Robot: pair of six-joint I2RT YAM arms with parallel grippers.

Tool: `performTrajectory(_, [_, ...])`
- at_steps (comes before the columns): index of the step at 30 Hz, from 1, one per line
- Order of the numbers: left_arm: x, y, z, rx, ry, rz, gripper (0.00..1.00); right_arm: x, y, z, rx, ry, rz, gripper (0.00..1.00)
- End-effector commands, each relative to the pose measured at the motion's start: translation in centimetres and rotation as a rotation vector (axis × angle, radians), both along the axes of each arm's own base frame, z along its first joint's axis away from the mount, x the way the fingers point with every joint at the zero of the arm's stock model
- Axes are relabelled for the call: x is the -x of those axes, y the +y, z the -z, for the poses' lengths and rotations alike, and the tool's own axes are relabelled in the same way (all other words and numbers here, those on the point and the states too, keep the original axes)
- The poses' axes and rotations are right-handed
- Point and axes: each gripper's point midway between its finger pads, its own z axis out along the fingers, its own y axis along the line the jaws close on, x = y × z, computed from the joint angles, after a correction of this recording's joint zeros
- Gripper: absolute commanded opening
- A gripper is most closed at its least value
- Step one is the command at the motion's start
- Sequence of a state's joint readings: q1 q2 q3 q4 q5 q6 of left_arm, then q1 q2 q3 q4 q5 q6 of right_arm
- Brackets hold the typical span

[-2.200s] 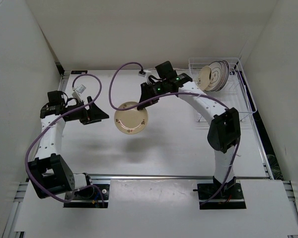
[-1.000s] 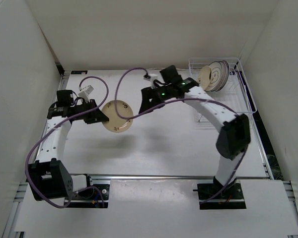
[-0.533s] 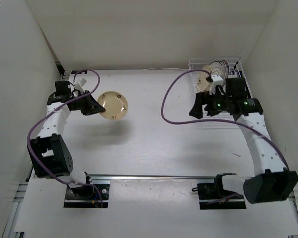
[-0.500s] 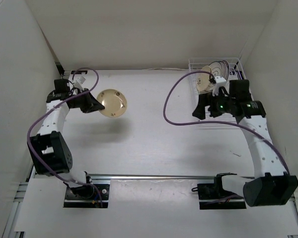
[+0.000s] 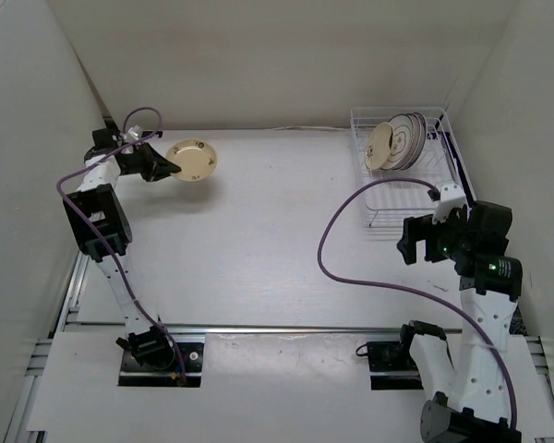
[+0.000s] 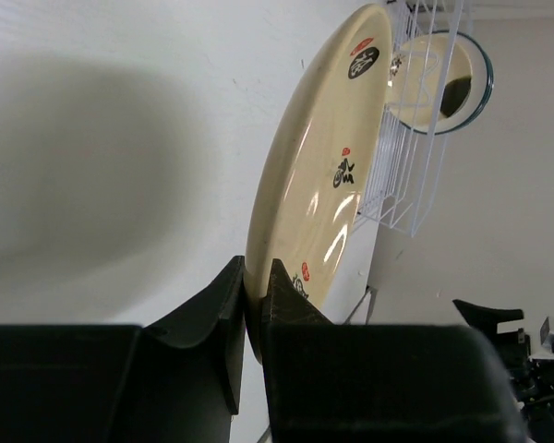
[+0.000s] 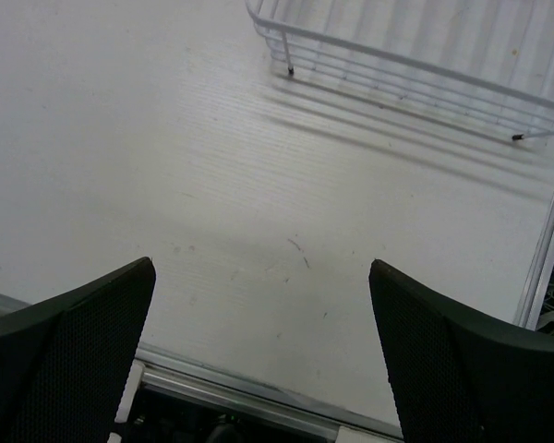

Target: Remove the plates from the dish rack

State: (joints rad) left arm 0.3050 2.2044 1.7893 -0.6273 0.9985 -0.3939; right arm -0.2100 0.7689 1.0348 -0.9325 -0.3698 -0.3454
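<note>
My left gripper [image 6: 252,282] pinches the tan plate [image 6: 325,157] by its rim, seemingly above the far-left table [image 5: 277,249] — it could pivot and drop. My right gripper [image 7: 263,314] gapes empty near the dish rack [image 5: 466,189], other plates [image 5: 402,141] inside.

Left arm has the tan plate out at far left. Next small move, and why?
Probably lower the left gripper to set the tan plate on the table: it's clamped by its rim, tilted, with its shadow on the surface. The right gripper is open and empty.
</note>
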Motion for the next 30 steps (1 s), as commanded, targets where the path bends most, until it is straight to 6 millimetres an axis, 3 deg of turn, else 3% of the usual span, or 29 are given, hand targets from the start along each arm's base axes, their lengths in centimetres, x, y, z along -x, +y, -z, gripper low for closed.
performTrajectory(1, [-1.4,2.7,-3.1,0.029,-0.109,-0.011,0.10,1.4,0.0,1.6,0.018,0.052,-0.022,1.00])
performTrajectory(6, [-2.2,6.1,1.4,0.023,-0.030,-0.092,0.10,1.4,0.5,2.0,-0.025,0.078,-0.013,1.00])
performTrajectory(9, [-2.1,6.7,3.9,0.020,0.002,-0.097,0.10,1.1,0.7,2.6,-0.053,0.109,-0.005,1.00])
performTrajectory(13, [-2.3,6.8,4.6,0.024,0.011,-0.097,0.10,0.5,1.2,3.1,-0.105,0.122,0.002,1.00])
performTrajectory(19, [-2.4,8.6,8.3,-0.115,0.091,-0.166,0.10,-0.4,1.6,3.2,-0.147,0.113,0.000,1.00])
performTrajectory(26, [-1.7,10.1,9.9,-0.226,0.147,-0.208,0.10,-0.6,1.7,3.8,-0.163,0.124,0.001,1.00])
performTrajectory(30, [-1.5,11.4,10.6,-0.310,0.174,-0.245,0.25,-0.8,1.7,3.7,-0.168,0.117,0.007,1.00])
